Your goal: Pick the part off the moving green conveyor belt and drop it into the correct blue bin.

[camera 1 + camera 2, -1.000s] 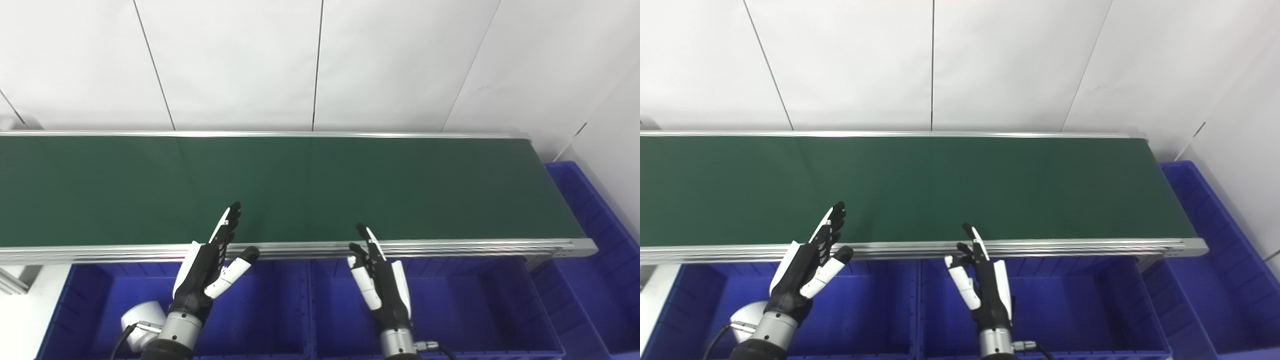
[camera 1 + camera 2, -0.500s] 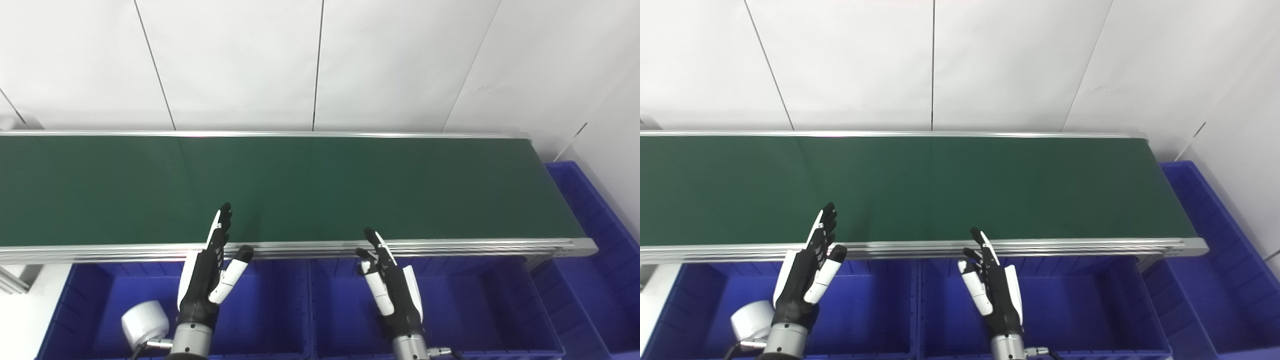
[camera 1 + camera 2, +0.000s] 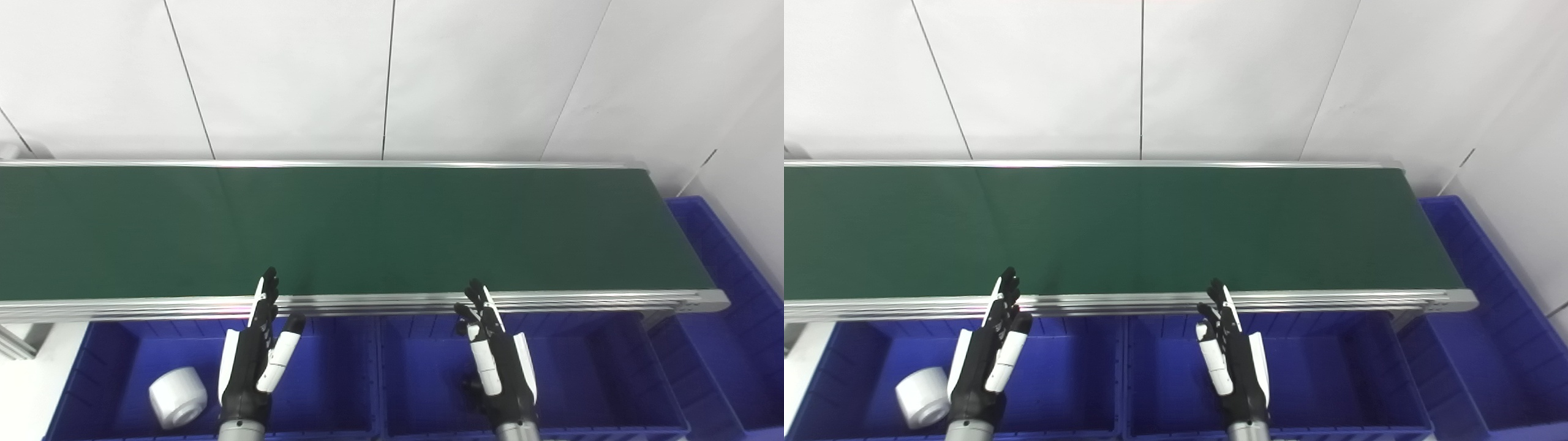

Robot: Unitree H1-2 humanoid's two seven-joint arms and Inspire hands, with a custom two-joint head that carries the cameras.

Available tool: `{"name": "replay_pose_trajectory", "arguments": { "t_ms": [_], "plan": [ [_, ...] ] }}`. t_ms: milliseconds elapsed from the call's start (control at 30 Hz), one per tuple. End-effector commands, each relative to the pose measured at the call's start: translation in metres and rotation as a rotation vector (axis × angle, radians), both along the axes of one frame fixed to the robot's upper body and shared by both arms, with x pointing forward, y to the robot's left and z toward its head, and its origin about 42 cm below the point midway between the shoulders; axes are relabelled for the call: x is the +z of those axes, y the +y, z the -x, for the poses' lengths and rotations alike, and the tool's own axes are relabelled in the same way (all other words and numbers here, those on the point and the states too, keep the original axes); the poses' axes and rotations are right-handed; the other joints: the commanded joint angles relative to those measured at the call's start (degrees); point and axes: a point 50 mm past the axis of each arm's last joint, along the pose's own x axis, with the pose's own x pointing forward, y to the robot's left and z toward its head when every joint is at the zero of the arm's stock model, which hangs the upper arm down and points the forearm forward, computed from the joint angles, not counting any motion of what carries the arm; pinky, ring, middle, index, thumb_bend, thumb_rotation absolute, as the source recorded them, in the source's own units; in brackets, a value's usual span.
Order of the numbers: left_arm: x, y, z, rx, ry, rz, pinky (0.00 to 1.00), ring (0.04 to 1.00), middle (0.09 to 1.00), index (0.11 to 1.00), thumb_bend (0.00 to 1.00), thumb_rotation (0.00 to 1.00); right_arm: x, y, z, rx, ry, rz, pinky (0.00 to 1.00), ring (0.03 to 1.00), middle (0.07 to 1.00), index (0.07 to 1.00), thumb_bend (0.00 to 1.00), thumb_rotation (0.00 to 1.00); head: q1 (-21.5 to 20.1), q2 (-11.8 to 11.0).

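The green conveyor belt [image 3: 392,226] runs across the view with nothing on it. A white cylindrical part [image 3: 177,398] lies in the left blue bin [image 3: 98,361], at its front left. My left hand [image 3: 254,361] is open and empty, fingers pointing up, above the left bin near the belt's front rail. My right hand [image 3: 499,361] is open and empty, fingers pointing up, above the middle blue bin [image 3: 582,373].
A silver rail [image 3: 392,301] edges the belt's front. A third blue bin [image 3: 735,294] stands at the belt's right end. A white panelled wall rises behind the belt.
Both hands have drawn back from the belt's front edge toward the bottom of the view. The white part, earlier partly behind my left wrist, now shows fully in the left bin.
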Motion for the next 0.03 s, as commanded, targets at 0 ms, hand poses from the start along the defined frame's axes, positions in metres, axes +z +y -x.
{"name": "replay_pose_trajectory", "arguments": {
  "t_ms": [0],
  "plan": [
    [0.0127, -0.0056, -0.0036, 0.011, -0.044, 0.026, 1.00, 1.000, 1.000, 1.000, 0.55, 0.87, 0.0114, 0.0022, -0.0058, 0.000, -0.061, 0.002, 0.85, 0.885, 0.950, 0.973, 0.86, 1.00, 0.15, 0.24]
  ]
}}
